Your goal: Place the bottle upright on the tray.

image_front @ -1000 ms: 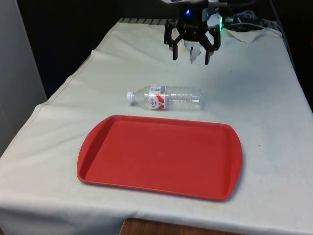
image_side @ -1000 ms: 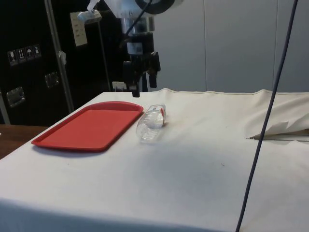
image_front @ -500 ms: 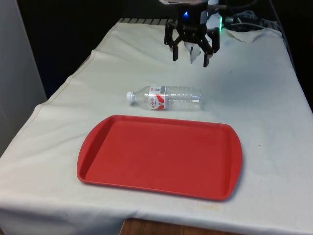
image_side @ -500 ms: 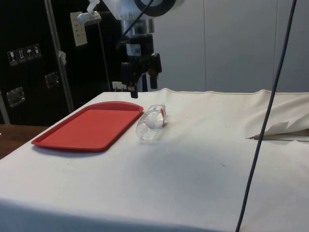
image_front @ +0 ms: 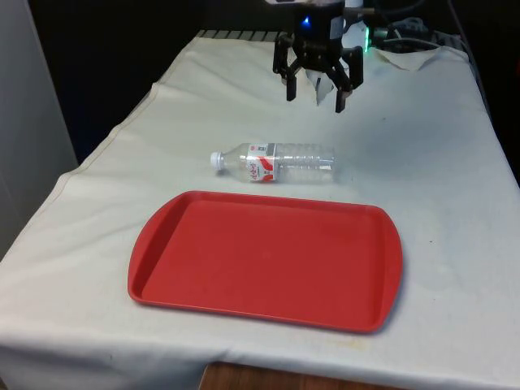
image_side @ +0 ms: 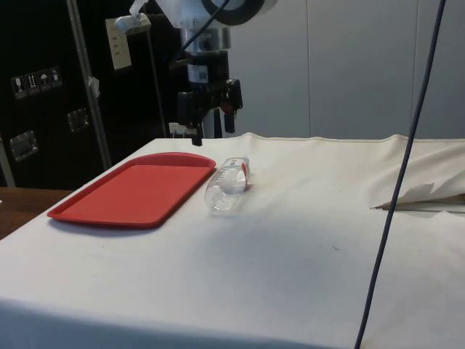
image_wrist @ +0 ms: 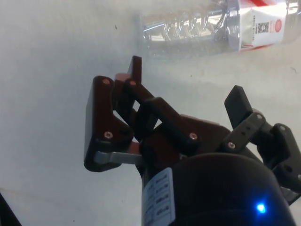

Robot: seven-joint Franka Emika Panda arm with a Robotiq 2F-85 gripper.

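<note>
The clear plastic bottle (image_front: 276, 162) lies on its side on the cloth-covered tabletop (image_front: 431, 187), just beside the flat red tray (image_front: 268, 260). The black gripper (image_front: 315, 91) hangs above, fingers apart and holding nothing.

bottle (image_front: 279, 162): clear plastic, white cap, white label with red markings, lying below the hand and toward the tray
tray (image_front: 266, 258): plain solid red, further beyond the bottle
hand (image_front: 314, 99): black
tabletop (image_front: 431, 195): plain white cloth under the hand, no pattern

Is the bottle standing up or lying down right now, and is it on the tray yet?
Lying down. The bottle rests on its side on the cloth, beside the red tray, not on it. The hand hangs above, empty.
</note>
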